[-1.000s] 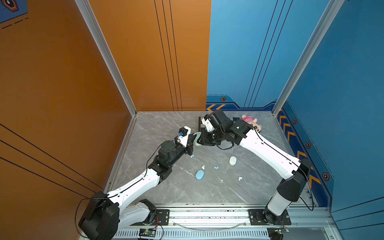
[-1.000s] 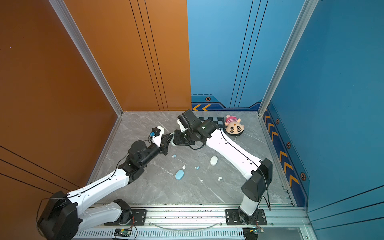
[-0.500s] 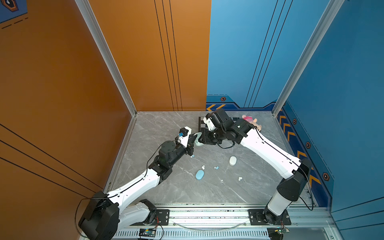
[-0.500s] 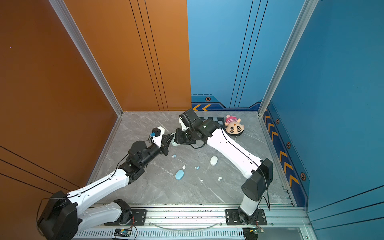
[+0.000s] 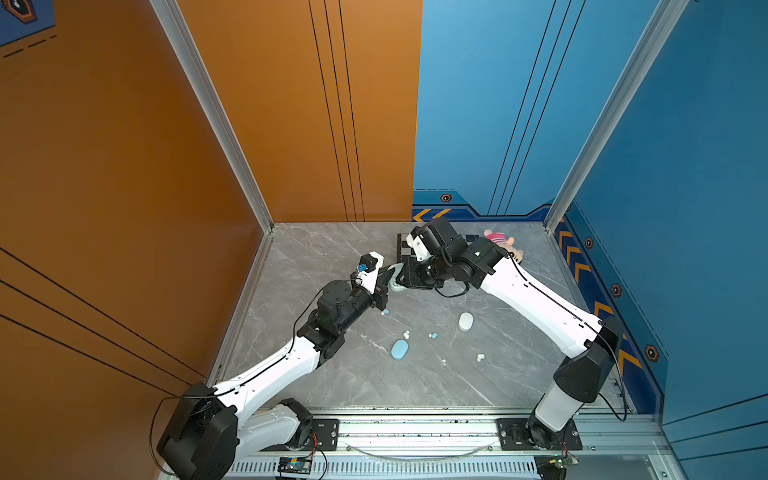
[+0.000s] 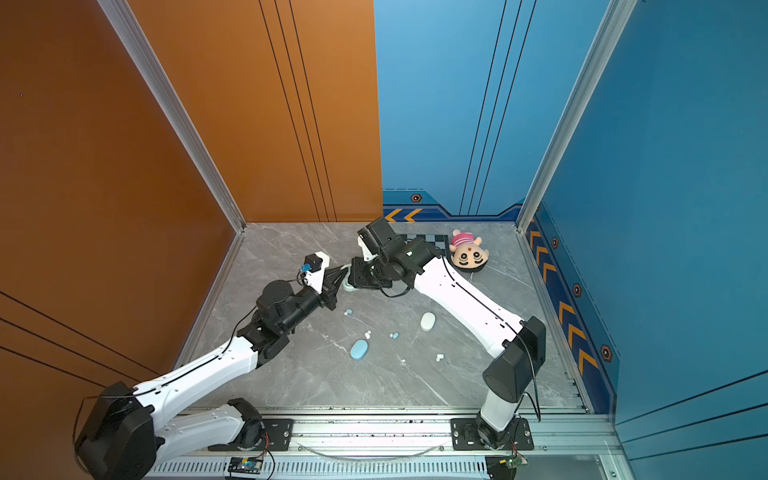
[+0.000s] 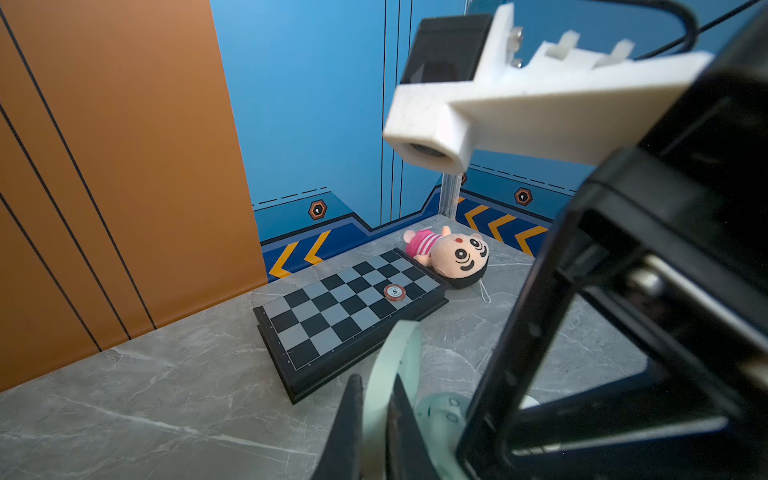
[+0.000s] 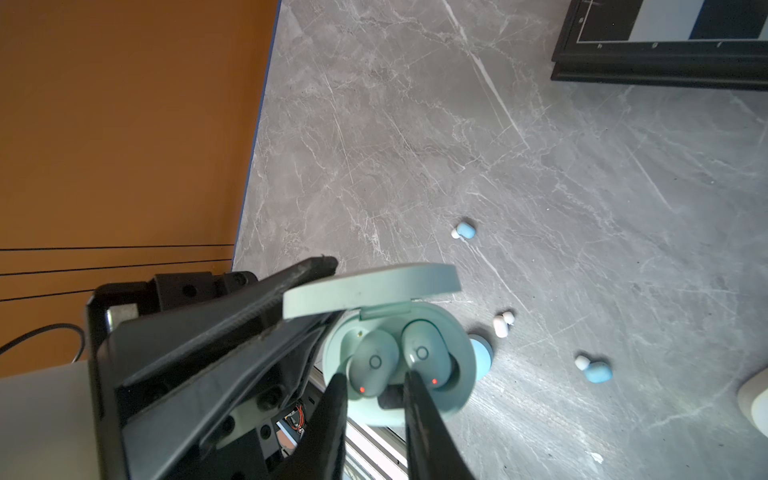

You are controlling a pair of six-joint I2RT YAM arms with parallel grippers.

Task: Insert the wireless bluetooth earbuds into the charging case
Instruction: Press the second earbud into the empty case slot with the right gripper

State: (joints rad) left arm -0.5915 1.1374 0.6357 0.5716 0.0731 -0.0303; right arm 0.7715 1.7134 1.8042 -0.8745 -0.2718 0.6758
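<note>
Progress stands at roughly a third, judging by what lies where. Near the middle of the worktop, towards its far edge, a mint charging case is open. The left tool is clamped on its raised lid and holds it up.

Two mint earbuds sit side by side in the case's wells, each showing a small red light. They look seated. The right tool reaches in from above, its fingers slightly apart on either side of one bud. They have let go of it.

The rest looks untouched. Closer to the near edge, at least four loose buds lie apart from one another on the bare stone. Two are pale blue and two are white. A blue case and a white case lie among them, both shut.

Left to do, as I judge it, is closing the mint lid, then opening each remaining case and seating its matching pair.
</note>
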